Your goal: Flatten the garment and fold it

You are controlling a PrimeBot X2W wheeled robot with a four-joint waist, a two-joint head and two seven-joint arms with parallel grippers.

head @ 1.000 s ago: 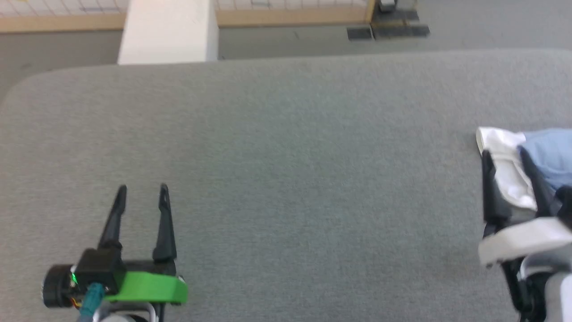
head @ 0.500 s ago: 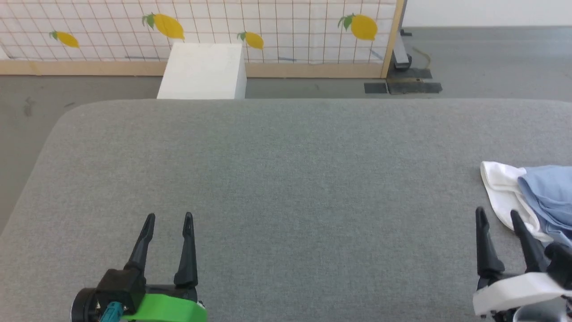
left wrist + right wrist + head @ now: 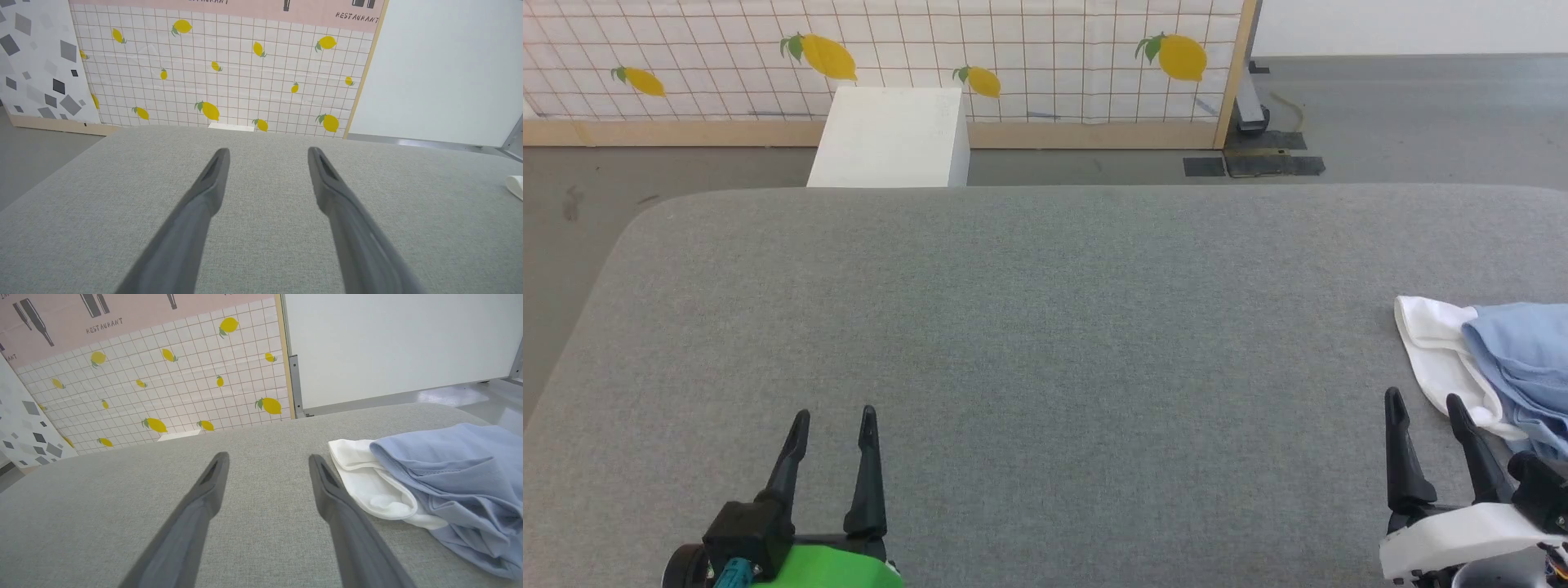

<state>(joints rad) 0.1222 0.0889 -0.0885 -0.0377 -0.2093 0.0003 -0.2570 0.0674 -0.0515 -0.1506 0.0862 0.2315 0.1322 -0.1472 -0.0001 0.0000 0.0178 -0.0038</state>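
left hand [image 3: 834, 412]: dark tapered fingers [image 3: 866, 482], green mount [image 3: 825, 567], teal cable [image 3: 731, 572]. right hand [image 3: 1423, 397]: same fingers, white mount [image 3: 1462, 531].

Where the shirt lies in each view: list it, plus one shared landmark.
Head view: shirt at the right edge, beside the right gripper.
Left wrist view: its white tip at the far right edge.
Right wrist view: shirt crumpled on the right side.
Shared landmark: the lemon-print wall.

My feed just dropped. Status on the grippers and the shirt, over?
Both open, empty: left gripper over the grey table, right gripper beside the shirt, by its white edge. Shirt crumpled, unfolded, at far right. Nothing between right gripper and shirt.
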